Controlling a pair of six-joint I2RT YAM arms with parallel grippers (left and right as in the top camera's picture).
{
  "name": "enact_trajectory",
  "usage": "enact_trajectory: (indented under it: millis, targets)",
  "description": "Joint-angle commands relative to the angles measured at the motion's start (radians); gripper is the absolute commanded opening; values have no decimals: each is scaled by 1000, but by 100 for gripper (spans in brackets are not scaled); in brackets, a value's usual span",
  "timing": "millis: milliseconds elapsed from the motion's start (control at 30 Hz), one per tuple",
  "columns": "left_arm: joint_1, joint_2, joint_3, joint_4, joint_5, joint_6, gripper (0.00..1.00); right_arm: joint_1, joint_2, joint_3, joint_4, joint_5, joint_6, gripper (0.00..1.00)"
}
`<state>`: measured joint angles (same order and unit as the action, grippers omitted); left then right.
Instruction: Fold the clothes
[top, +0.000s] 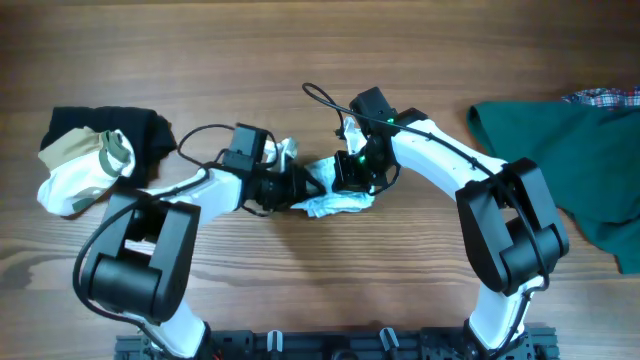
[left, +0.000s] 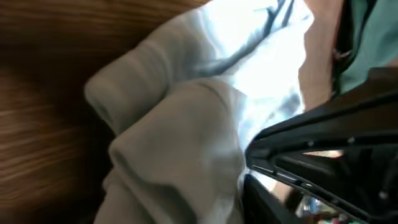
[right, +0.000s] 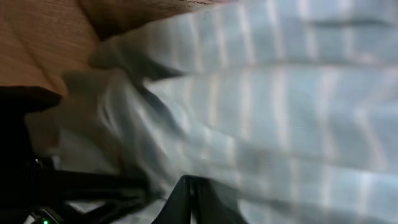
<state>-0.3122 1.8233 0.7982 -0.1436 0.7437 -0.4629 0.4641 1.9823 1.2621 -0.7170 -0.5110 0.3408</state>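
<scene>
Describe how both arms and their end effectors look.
The left arm and right arm match: white rounded links, bulky black joint housings, thin black cables looping along them. The left end effector and right end effector are black; a small green light glows by the right one.

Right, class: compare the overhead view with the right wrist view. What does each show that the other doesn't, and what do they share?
Only the overhead view shows the whole scene: the left arm and right arm meeting mid-table, a dark green garment at the right, a plaid cloth at the top right edge, and a black and cream pile at the left. Only the right wrist view shows the pale striped garment close enough to see its stripes, though blurred. Both show that garment and the wooden table.
</scene>
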Motion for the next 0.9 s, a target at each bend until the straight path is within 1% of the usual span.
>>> enact_trajectory:
  millis: [0, 100, 233, 300, 367, 467, 567, 667, 733, 867]
  targets:
    - [-68, 47, -35, 8, -192, 80, 27, 0, 21, 3, 2, 17, 10, 4]
    - [-84, 47, -35, 27, -193, 102, 4, 0, 21, 3, 2, 17, 9, 4]
    - [-68, 44, -35, 18, -183, 108, 4, -3, 21, 4, -12, 40, -2, 4]
    - [-39, 29, -35, 3, -148, 108, 4, -22, 16, 4, -39, 97, -6, 4]
    - [-11, 3, -35, -19, -123, 108, 4, -51, 1, 4, -51, 80, -30, 4]
    - [21, -60, -35, -63, -111, 110, 4, -117, -85, 4, -54, -18, -112, 4]
    - [35, -139, -35, -78, -86, 107, 4, -171, -219, 4, -59, -29, -132, 4]
    - [35, -238, -35, -79, -78, 64, 4, -193, -327, 4, -60, -8, -131, 7]
    - [35, -296, -35, -78, -78, 29, 4, -193, -370, 4, -69, 37, -131, 8]
    - [35, -351, -35, -85, -79, 10, 4, -193, -374, 4, -93, 51, -130, 8]
